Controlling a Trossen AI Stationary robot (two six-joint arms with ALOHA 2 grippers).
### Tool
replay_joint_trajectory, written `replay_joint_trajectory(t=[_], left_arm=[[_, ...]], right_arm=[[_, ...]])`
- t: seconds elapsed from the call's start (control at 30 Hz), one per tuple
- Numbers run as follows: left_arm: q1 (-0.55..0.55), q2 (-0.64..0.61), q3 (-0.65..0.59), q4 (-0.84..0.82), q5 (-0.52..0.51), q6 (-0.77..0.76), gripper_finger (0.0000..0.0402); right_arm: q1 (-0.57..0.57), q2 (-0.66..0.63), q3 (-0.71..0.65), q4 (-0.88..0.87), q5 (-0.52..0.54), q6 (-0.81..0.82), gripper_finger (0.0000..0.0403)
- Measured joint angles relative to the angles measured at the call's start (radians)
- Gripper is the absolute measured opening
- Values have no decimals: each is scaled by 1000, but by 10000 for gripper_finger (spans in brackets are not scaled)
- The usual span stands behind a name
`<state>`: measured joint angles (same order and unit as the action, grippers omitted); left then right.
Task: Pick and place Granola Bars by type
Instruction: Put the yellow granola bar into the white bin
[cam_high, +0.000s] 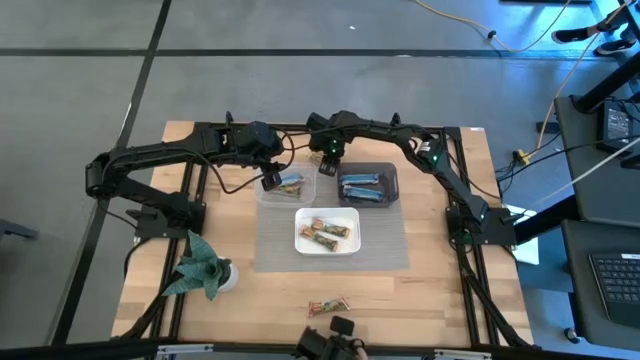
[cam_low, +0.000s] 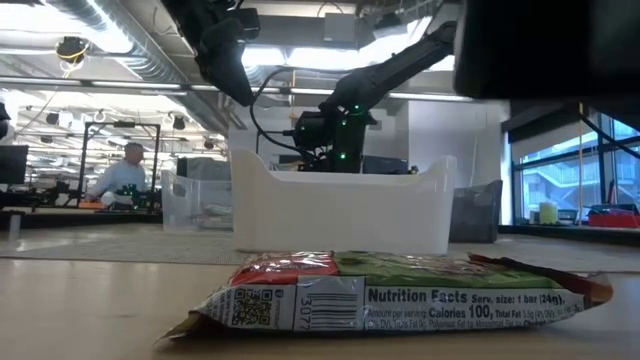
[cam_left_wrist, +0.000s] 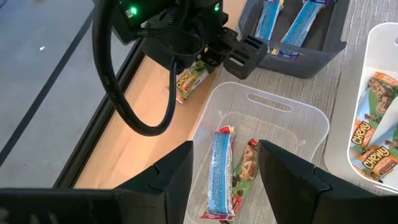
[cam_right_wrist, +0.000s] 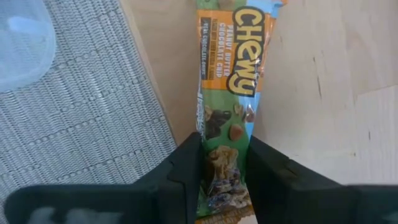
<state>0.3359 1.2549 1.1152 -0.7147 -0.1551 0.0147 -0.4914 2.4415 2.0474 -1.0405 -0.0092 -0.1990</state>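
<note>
A tan and green granola bar (cam_right_wrist: 227, 93) lies on the bare wood by the grey mat's far edge, and my right gripper (cam_high: 328, 167) is shut on it. My left gripper (cam_left_wrist: 225, 180) hangs open above a clear tub (cam_left_wrist: 298, 118) that holds a blue bar (cam_left_wrist: 219, 171) and a tan bar (cam_left_wrist: 247, 168); its fingers touch nothing. A dark tub (cam_high: 390, 178) holds blue bars. The white tub (cam_high: 352, 240) holds tan and orange bars. One more tan bar (cam_high: 328, 307) lies loose near the table's front edge. My right gripper pinches the bar's two long edges (cam_right_wrist: 225, 165) between its two fingers, near one end of the bar. The fingers come from above, pointing down, and stand across the bar. The wrapper is squeezed narrow between them. The bar lies flat on the wood.
The three tubs stand close together on the grey mat (cam_high: 385, 255) at mid table. A green paper plant (cam_high: 203, 268) stands at the front left. Black frame rails (cam_high: 190, 180) run along the table's sides. Bare wood lies between the mat and the front edge.
</note>
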Motion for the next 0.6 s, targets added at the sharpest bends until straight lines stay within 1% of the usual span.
replay_joint_trajectory(t=[0.17, 0.37, 0.47, 0.6], left_arm=[[0, 0, 0, 0, 0, 0, 171], [0, 0, 0, 0, 0, 0, 171], [0, 0, 0, 0, 0, 18, 172], [0, 0, 0, -1, 0, 34, 173]], right_arm=[[-2, -11, -4, 8, -4, -15, 106], [-4, -14, 27, 0, -14, -14, 103], [-5, -14, 61, 0, -14, -14, 102], [-5, -15, 148, -21, -15, -14, 102]])
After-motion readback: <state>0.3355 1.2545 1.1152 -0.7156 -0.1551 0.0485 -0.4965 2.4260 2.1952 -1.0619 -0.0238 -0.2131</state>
